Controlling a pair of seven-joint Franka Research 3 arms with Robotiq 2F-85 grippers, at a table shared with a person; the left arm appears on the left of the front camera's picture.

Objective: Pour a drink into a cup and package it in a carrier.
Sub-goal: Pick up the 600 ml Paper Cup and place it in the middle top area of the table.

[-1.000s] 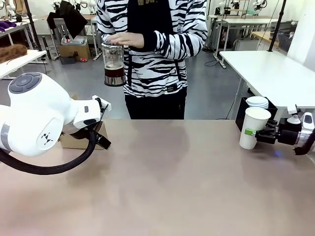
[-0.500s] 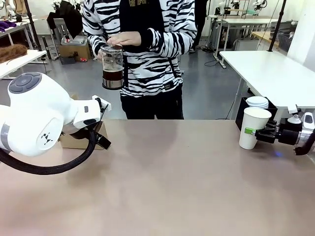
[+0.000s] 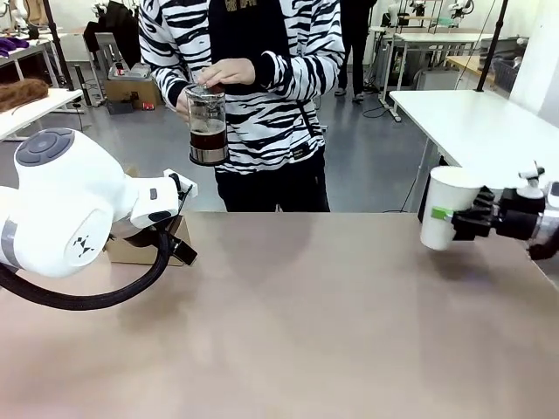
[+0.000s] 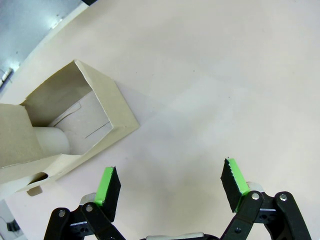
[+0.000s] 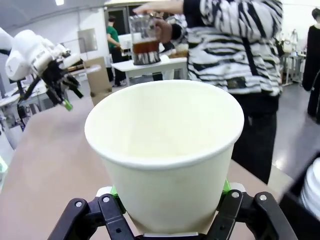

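Observation:
My right gripper [image 3: 456, 222] is shut on the white paper cup [image 3: 444, 208], holding it upright just above the table's right end. In the right wrist view the cup [image 5: 165, 145] is open-topped and empty, clamped between the green pads of that gripper [image 5: 170, 192]. Across the table a person holds a clear glass jug [image 3: 207, 127] of dark brown drink [image 3: 208, 141] in both hands; the jug [image 5: 145, 46] also shows beyond the cup. My left gripper [image 4: 171, 182] hangs open over bare tabletop, next to the brown cardboard carrier [image 4: 75, 125]. That carrier [image 3: 140, 250] sits behind my left arm.
My bulky white left arm [image 3: 61, 205] and its black cable cover the table's left side. The tan table [image 3: 306, 323] stretches bare through the middle and front. A white table [image 3: 480, 122] stands behind at the right. A white rounded shape [image 4: 49, 141] lies inside the carrier.
My right gripper has lifted the cup off the table and carried it slightly left. The person has stepped closer and shifted the jug a little. My left arm has not moved.

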